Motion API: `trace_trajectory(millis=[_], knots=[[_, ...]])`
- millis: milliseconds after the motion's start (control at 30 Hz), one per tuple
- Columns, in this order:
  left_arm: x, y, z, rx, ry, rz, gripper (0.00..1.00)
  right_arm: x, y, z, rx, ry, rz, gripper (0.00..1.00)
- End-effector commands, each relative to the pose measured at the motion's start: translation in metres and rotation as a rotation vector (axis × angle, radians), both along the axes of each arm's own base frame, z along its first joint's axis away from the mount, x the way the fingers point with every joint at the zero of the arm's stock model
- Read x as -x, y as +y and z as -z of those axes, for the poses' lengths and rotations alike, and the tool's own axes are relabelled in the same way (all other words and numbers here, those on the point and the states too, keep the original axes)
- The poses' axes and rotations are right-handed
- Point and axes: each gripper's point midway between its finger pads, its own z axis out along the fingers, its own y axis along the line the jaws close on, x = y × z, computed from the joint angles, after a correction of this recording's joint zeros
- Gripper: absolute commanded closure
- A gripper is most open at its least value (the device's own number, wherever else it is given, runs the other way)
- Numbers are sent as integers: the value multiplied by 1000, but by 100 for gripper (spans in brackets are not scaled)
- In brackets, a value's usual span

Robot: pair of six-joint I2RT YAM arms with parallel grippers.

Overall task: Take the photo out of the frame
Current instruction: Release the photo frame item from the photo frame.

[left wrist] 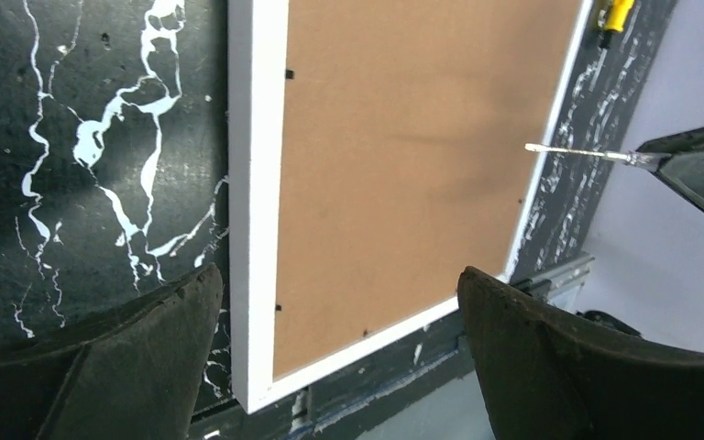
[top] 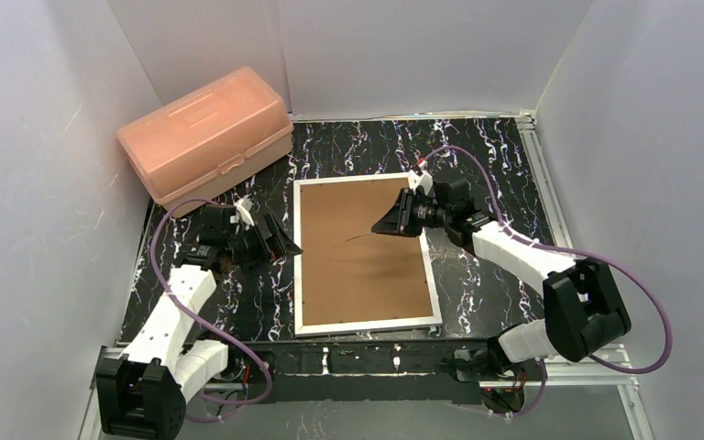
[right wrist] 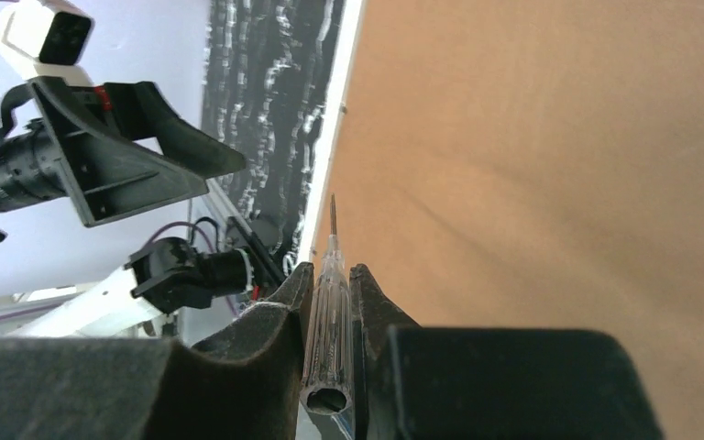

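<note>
The frame (top: pixel 367 252) is laid face down at the middle of the table (top: pixel 486 156), with the brown backing board (left wrist: pixel 403 165) uppermost and the white border showing all round. The photo cannot be seen from this side. The left gripper (left wrist: pixel 339 280) is spread wide with nothing between its fingers, and is held at the frame's left edge. The right gripper (right wrist: pixel 333 275) is closed narrowly on a clear-handled screwdriver (right wrist: pixel 328 321). The blade is pointed leftward over the backing board; contact with the board cannot be judged. A pink plastic box (top: pixel 206 128) is noted at the far-left corner, apart from the frame.
</note>
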Motion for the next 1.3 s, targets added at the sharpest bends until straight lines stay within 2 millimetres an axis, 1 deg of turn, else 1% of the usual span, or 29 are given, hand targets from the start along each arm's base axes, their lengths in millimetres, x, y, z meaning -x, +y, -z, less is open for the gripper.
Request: trace_trajectory(millis=[0, 33, 67, 133, 200, 300, 333, 467, 600, 800, 867, 967, 1067, 1133, 1200, 1267], knots=[[-11, 2, 9, -47, -56, -54, 3, -11, -13, 14, 133, 2, 38, 99], [-11, 3, 14, -74, -56, -58, 5, -12, -19, 18, 189, 29, 56, 99], [-12, 3, 18, -103, -56, -57, 6, -15, -24, 18, 234, 21, 60, 99], [-13, 3, 26, -154, -50, -54, 9, -20, -29, 14, 283, -13, 62, 99], [-13, -5, 33, -178, -48, -15, 15, -26, -40, 11, 338, -39, 111, 99], [-12, -16, 48, -229, -37, 44, 22, -32, -68, 20, 437, 7, 271, 99], [-12, -19, 51, -248, -36, 57, 25, -32, -73, 19, 441, 3, 275, 99], [-16, -16, 61, -325, -35, 66, 33, -26, -81, 12, 440, -47, 251, 99], [-18, -16, 71, -358, -23, 80, 39, -21, -89, 12, 442, -50, 277, 99], [-22, -14, 84, -393, -6, 81, 48, -18, -85, 8, 403, -54, 261, 99], [-25, -18, 88, -392, -6, 108, 54, -19, -86, 7, 399, -44, 283, 99], [-28, -21, 93, -400, 4, 144, 58, -20, -93, 12, 426, -22, 318, 99], [-29, -30, 96, -376, -6, 204, 66, -16, -92, 19, 406, -12, 302, 99], [-30, -38, 96, -349, -12, 242, 74, -9, -80, 19, 341, -31, 222, 99], [-29, -45, 96, -330, -20, 267, 79, 2, -64, 20, 259, -47, 104, 99], [-27, -51, 95, -311, -34, 292, 83, 10, -54, 21, 211, -32, 23, 99]])
